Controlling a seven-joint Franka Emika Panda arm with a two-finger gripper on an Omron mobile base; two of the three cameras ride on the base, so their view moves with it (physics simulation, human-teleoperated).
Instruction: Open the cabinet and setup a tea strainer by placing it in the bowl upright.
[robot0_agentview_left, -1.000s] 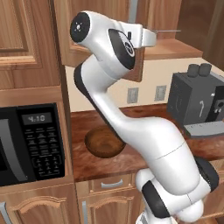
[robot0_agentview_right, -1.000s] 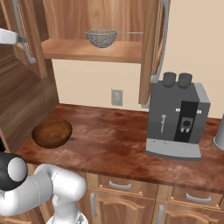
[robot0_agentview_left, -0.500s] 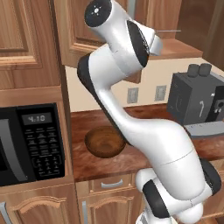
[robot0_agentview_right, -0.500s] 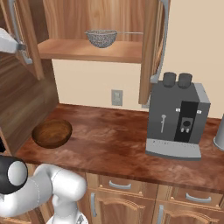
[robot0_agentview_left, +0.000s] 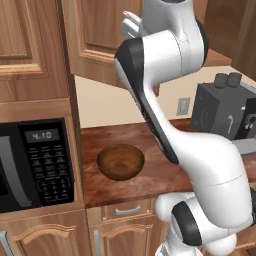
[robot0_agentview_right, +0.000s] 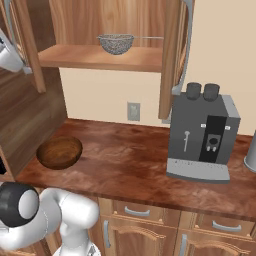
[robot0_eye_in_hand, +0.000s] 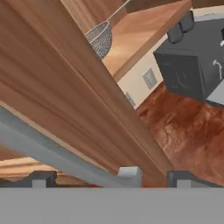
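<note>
While the cabinet (robot0_agentview_right: 170, 55) is open, I see my tool (robot0_eye_in_hand: 107, 177) wide open and empty; tea strainer (robot0_agentview_right: 116, 43) waits on its shelf, bowl (robot0_agentview_right: 59, 152) empty.

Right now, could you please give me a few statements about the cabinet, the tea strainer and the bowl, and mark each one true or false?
1. The tea strainer sits on the shelf inside the open cabinet. True.
2. The wooden bowl already holds the strainer. False: the bowl is empty, on the counter.
3. The coffee machine stands on the counter to the right of the bowl in the right base view. True.
4. The gripper is shut on the strainer's handle. False: it is open, close to the cabinet door's grey bar handle, holding nothing.
5. The microwave stands to the right of the coffee machine. False: in the left base view it is at the far left.
</note>
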